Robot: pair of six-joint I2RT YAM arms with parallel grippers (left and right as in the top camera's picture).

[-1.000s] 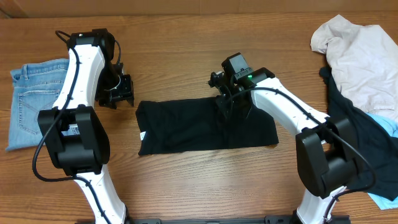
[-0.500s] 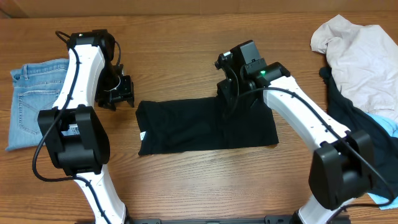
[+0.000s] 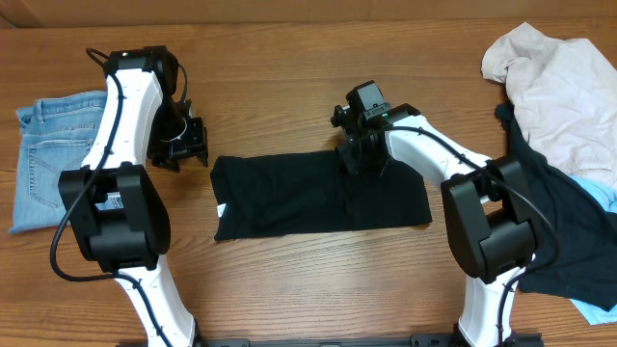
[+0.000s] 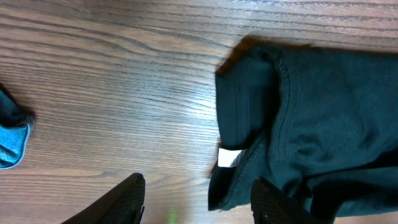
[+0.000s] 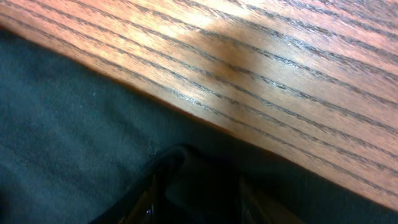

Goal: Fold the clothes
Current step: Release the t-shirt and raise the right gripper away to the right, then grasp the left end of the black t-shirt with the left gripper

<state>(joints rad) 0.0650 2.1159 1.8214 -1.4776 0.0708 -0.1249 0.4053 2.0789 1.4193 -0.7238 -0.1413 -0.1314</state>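
Observation:
A black garment [image 3: 289, 198] lies folded in a flat strip at the middle of the table. It also shows in the left wrist view [image 4: 311, 112], with a white label [image 4: 231, 157] at its edge. My left gripper [image 3: 190, 143] is open and empty just left of the garment's upper left corner, its fingers [image 4: 196, 205] over bare wood. My right gripper [image 3: 362, 159] is down on the garment's far edge. In the right wrist view its fingers [image 5: 196, 199] stand apart with a raised ridge of the black cloth [image 5: 74, 143] between them.
Folded blue jeans [image 3: 48, 154] lie at the far left; a blue cloth corner [image 4: 12, 140] shows in the left wrist view. A pile of clothes sits at the right: a beige piece [image 3: 559, 87], a dark one [image 3: 569, 241] and a light blue one [image 3: 603, 198].
My right arm rose and shifted right half a second ago, then came back down onto the garment's far edge. The left arm and the garment have not moved.

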